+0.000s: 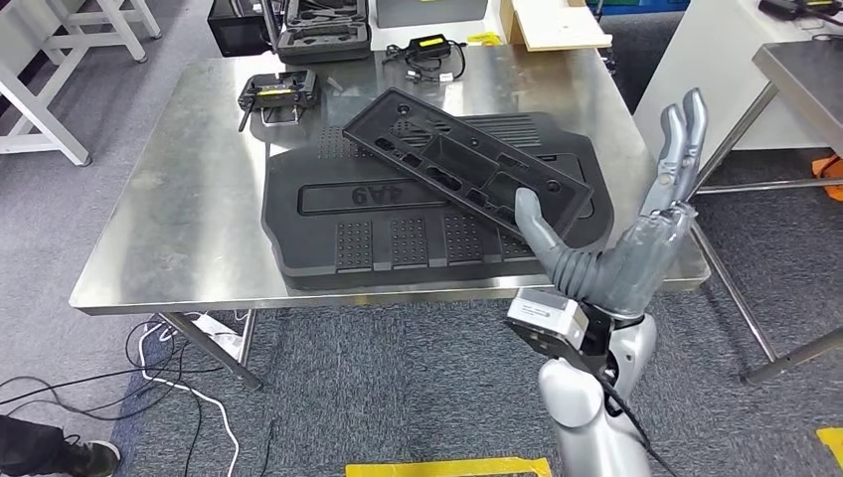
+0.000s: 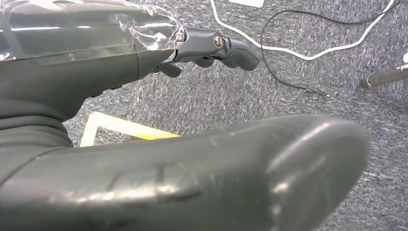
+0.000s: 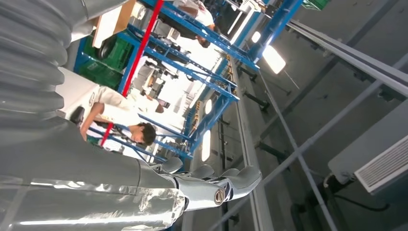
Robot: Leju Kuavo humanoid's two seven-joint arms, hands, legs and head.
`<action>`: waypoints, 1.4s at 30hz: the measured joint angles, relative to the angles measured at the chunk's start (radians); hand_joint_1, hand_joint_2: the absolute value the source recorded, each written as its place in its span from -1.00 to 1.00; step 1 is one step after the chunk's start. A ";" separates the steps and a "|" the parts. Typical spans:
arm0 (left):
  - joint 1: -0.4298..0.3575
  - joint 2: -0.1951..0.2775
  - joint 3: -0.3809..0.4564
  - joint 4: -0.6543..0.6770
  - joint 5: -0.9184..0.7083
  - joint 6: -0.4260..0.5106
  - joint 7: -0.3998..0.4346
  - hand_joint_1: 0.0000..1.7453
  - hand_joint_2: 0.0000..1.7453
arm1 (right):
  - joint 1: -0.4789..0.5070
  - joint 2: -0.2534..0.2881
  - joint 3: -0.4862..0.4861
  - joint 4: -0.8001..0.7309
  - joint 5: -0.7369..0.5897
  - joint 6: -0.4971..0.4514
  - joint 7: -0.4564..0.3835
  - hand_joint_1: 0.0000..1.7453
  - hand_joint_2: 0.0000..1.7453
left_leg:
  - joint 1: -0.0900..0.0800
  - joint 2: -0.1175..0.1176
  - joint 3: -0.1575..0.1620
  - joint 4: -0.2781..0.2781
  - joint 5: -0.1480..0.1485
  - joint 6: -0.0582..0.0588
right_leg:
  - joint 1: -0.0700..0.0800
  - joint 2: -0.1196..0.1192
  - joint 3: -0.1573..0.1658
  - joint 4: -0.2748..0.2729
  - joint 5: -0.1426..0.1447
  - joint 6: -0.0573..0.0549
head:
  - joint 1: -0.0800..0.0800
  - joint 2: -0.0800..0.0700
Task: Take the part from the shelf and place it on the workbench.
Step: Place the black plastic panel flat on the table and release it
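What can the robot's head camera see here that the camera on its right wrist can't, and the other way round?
Head view alone: the steel workbench with a long black part lying tilted across a larger black panel, and a black controller behind them. Right wrist view alone: blue racks, ceiling lights and a person in white, since that camera points upward. Both share the right hand, raised beside the bench with its fingers apart and holding nothing.
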 joint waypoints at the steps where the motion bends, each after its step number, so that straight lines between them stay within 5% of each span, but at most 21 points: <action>1: 0.000 0.000 0.000 0.000 0.000 0.001 0.000 -1.00 -1.00 | 0.000 -0.001 0.000 0.000 0.002 0.000 0.001 -1.00 1.00 | -0.004 0.000 0.028 -0.065 0.028 0.006 | 0.002 0.000 0.000 0.001 0.001 0.001 | -0.001 0.000; 3: 0.000 0.000 0.000 0.000 0.000 0.002 -0.001 -1.00 -1.00 | 0.000 -0.002 0.000 0.000 0.008 0.000 0.003 -1.00 1.00 | -0.010 -0.001 0.053 -0.135 0.049 0.012 | 0.004 0.000 -0.002 0.001 0.005 0.008 | -0.002 0.000; 7: 0.001 0.000 0.000 0.000 0.000 0.003 -0.001 -1.00 -1.00 | 0.002 -0.003 0.000 -0.005 0.014 0.000 0.009 -1.00 1.00 | -0.008 0.002 0.049 -0.154 0.065 0.025 | 0.002 -0.001 -0.010 0.014 -0.002 0.027 | 0.000 0.000; 11: 0.001 0.000 0.000 0.000 -0.001 0.002 -0.001 -1.00 -1.00 | 0.013 -0.007 0.000 -0.008 0.012 0.000 0.011 -1.00 1.00 | -0.006 0.008 0.030 -0.160 0.084 0.042 | 0.000 0.000 -0.086 0.211 -0.132 0.043 | 0.009 0.000; 12: 0.002 0.000 0.000 0.000 -0.001 0.002 -0.001 -1.00 -1.00 | 0.017 -0.009 0.000 -0.008 0.011 0.000 0.011 -1.00 1.00 | -0.007 0.008 0.025 -0.158 0.087 0.042 | 0.000 0.000 -0.095 0.246 -0.144 0.045 | 0.010 0.000; 14: 0.002 0.000 0.000 0.000 -0.001 0.002 -0.001 -1.00 -1.00 | 0.021 -0.010 0.000 -0.008 0.010 0.000 0.011 -1.00 1.00 | -0.008 0.008 0.016 -0.154 0.091 0.042 | 0.000 0.000 -0.060 0.212 -0.115 0.044 | 0.012 0.000; 16: 0.001 0.000 0.000 0.000 -0.001 0.002 -0.001 -1.00 -1.00 | 0.021 -0.011 0.000 -0.010 0.010 0.000 0.011 -1.00 1.00 | -0.010 0.008 0.010 -0.147 0.093 0.039 | 0.002 0.000 0.020 0.080 -0.061 0.036 | 0.014 0.000; 18: 0.000 0.000 0.000 0.000 0.000 0.003 -0.001 -1.00 -1.00 | 0.021 -0.012 0.000 -0.014 0.007 0.000 0.011 -1.00 1.00 | -0.012 0.008 0.003 -0.140 0.095 0.031 | 0.007 0.001 0.061 -0.006 -0.038 0.026 | 0.016 0.000; 22: 0.000 0.000 0.000 0.000 0.004 0.004 -0.001 -1.00 -1.00 | 0.021 -0.012 0.000 -0.017 -0.001 0.000 0.008 -1.00 1.00 | -0.012 0.005 -0.008 -0.126 0.090 0.007 | 0.005 0.000 0.054 -0.025 -0.022 0.005 | 0.014 0.000; 26: 0.000 0.000 0.000 0.000 0.007 0.004 -0.001 -1.00 -1.00 | 0.021 -0.012 0.000 -0.017 -0.004 0.000 0.004 -1.00 1.00 | -0.004 0.003 -0.073 0.062 -0.048 -0.012 | -0.002 -0.007 0.027 -0.028 0.000 -0.011 | 0.003 0.000; 28: 0.000 0.000 0.000 0.000 0.008 0.004 -0.001 -1.00 -1.00 | 0.024 -0.012 0.000 -0.017 -0.007 0.000 0.004 -1.00 1.00 | 0.001 0.003 -0.074 0.117 -0.070 -0.018 | -0.003 -0.008 0.009 -0.023 0.011 -0.008 | 0.001 0.000; 32: -0.003 0.000 0.000 0.000 0.012 0.004 -0.001 -1.00 -1.00 | 0.026 -0.013 0.000 -0.018 -0.014 0.000 0.006 -1.00 1.00 | 0.005 0.001 0.072 -0.108 0.012 -0.017 | -0.007 -0.006 -0.020 -0.009 0.028 0.008 | -0.002 0.000; 36: -0.002 0.000 0.000 0.000 0.025 0.004 -0.001 -1.00 -1.00 | 0.026 -0.013 0.000 -0.019 -0.021 0.000 0.006 -1.00 1.00 | -0.003 -0.003 0.081 -0.157 0.037 0.010 | -0.008 -0.005 -0.028 -0.010 0.050 0.035 | -0.001 0.000; 38: -0.001 0.000 0.000 0.000 0.031 0.004 -0.001 -1.00 -1.00 | 0.026 -0.014 0.000 -0.019 -0.023 0.000 0.007 -1.00 1.00 | -0.003 0.002 0.066 -0.161 0.055 0.028 | -0.012 -0.004 -0.041 0.013 0.023 0.045 | 0.002 0.000; 42: 0.000 0.000 0.000 0.000 0.036 0.006 -0.002 -1.00 -1.00 | 0.029 -0.015 0.000 -0.019 -0.025 0.000 0.009 -1.00 1.00 | -0.008 0.010 0.017 -0.161 0.091 0.048 | -0.009 -0.003 -0.094 0.226 -0.144 0.049 | 0.017 0.000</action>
